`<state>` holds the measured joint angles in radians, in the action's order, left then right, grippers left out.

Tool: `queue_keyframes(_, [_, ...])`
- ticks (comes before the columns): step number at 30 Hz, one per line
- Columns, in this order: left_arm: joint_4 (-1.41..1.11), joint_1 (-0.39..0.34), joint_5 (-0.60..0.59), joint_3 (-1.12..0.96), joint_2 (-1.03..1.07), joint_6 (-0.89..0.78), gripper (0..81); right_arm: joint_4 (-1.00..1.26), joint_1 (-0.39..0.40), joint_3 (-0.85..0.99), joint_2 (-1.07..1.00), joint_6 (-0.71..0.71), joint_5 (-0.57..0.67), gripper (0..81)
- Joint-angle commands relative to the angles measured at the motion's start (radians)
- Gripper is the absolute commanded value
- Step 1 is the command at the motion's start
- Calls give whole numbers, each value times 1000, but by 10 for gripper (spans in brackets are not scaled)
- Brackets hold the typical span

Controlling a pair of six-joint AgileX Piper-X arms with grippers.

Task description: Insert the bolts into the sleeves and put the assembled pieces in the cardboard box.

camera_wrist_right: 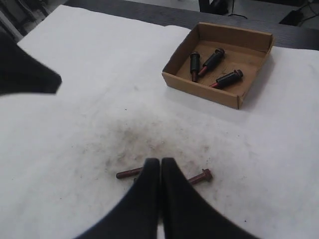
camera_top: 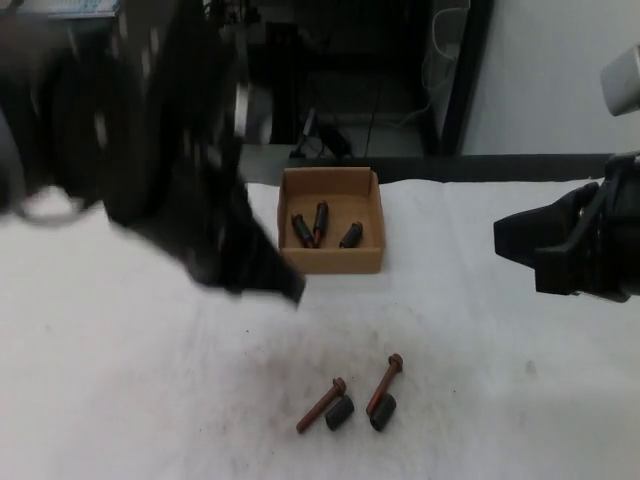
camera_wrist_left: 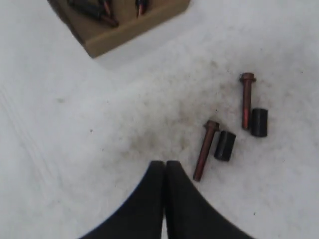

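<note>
Both hands hang above the counter [camera_top: 120, 380] with fingers pressed together and nothing held: the left hand [camera_wrist_left: 165, 164] and the right hand [camera_wrist_right: 160, 162].

The first bolt [camera_top: 320, 405] lies on its side with the first sleeve [camera_top: 340, 412] just beside it. The second bolt [camera_top: 384, 383] and second sleeve [camera_top: 382, 412] lie near them, paired the same way. Three assembled pieces [camera_wrist_right: 212, 59] lie in the cardboard box [camera_top: 330, 262], farther back on the counter.

Handling: the bolts appear to be rigid metal, small and probably light. Their round shanks are likely to roll or slip. Grip across mid-shank, leaving the tip free for insertion. The sleeves are short dark cylinders whose material cannot be told. Grip them on the outer wall and keep both bore ends unobstructed.
</note>
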<state>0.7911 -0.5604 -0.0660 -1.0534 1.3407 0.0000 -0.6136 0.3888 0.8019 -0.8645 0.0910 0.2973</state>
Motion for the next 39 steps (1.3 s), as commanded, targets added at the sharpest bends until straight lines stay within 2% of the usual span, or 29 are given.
queue_keyframes(1, [-96,-1,-34,116,17,0,3,8,-3,5,2,7,18,8])
queue_keyframes(5, [-104,-1,-137,110,88,0,3,8,-3,5,2,7,18,8])
queue_keyframes(10, [-192,-1,-163,77,163,21,8,8,-3,5,2,7,18,8])
queue_keyframes(12, [-205,-1,-202,63,187,61,55,8,-3,5,2,7,18,8])
queue_keyframes(17, [-197,-3,-223,22,252,77,305,8,-3,5,2,7,18,8])
queue_keyframes(19, [-197,-3,-223,8,280,77,354,8,-3,5,2,7,18,8])
queue_keyframes(33, [-44,-5,-156,-146,465,165,354,8,-3,5,2,4,18,8])
queue_keyframes(39, [-33,-33,-234,-177,466,216,354,8,-3,5,2,-25,16,8])
